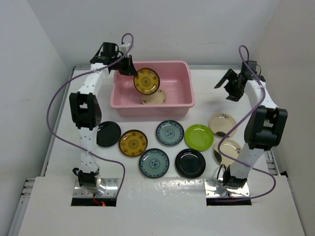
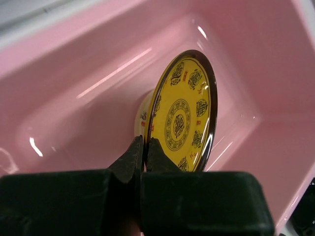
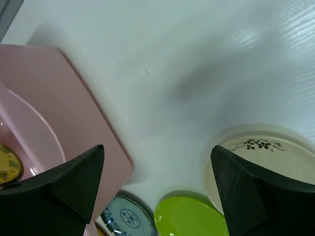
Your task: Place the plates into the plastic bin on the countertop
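Not much else going on here tbh. The wide flat white board (image 1: 162, 214) runs across the near edge, and it has two rectangular cut-outs, one toward its left end (image 1: 82, 201) and one toward its right end (image 1: 232, 200). A shiny metal sheet sits in the left one (image 1: 110, 184), another in the right one (image 1: 211, 186). Something small and red (image 1: 98, 200) pokes out at the left cut-out, can't tell what. A grey metal rail (image 1: 18, 206) runs along the board's left end. Plain white walls stand beyond the board (image 1: 157, 29), off to its left (image 1: 24, 88) and to its right (image 1: 295, 73).
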